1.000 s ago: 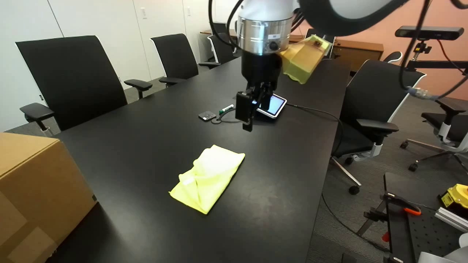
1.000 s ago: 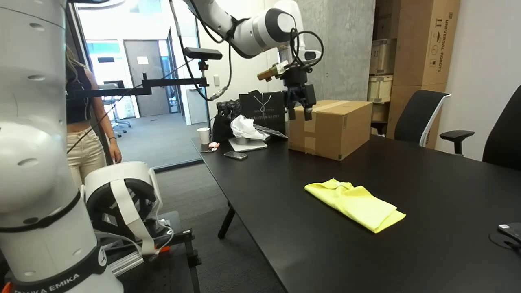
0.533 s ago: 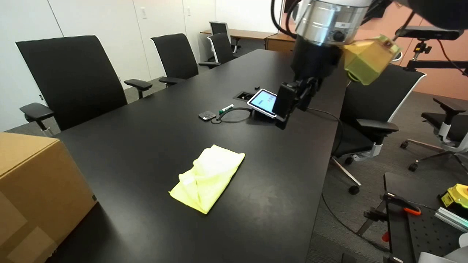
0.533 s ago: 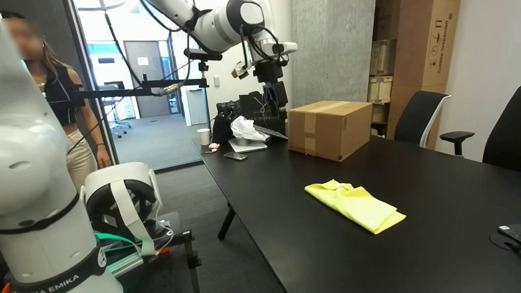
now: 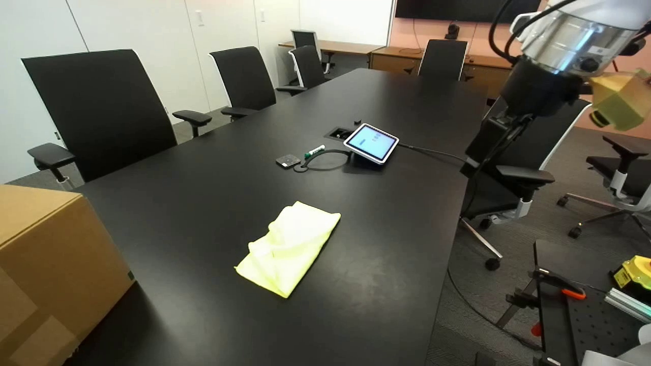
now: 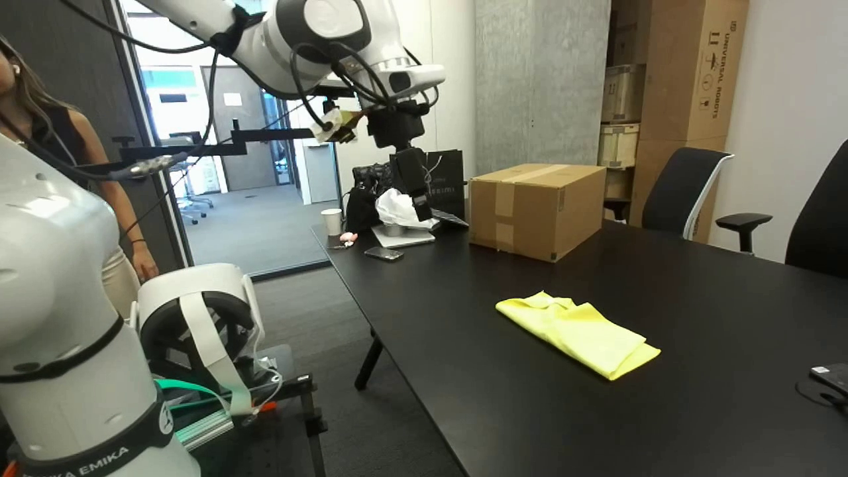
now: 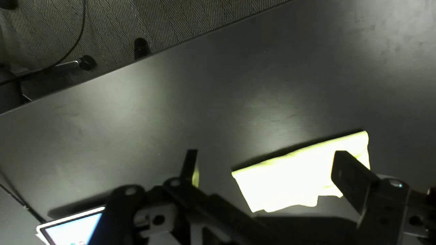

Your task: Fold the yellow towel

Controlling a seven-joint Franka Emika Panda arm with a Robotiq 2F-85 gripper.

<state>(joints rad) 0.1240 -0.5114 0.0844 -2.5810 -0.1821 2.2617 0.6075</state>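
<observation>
The yellow towel lies on the black table as a flattened, roughly rectangular bundle with folded layers and a wrinkled end. It also shows in an exterior view and, overexposed, in the wrist view, where one finger covers part of it. My gripper is open and empty, with its two fingers wide apart. In an exterior view the gripper hangs tilted near the table's long edge, well above and away from the towel. It also shows in an exterior view in front of the bags.
A tablet with a cable, a green marker and a small black device lie on the table. A cardboard box stands on it. A cup, phone and bags are at one end. A person stands behind the arm.
My gripper has moved away from over the table toward its long edge, to the right in one exterior view and to the left in the other, and tilted. The towel has not moved.
</observation>
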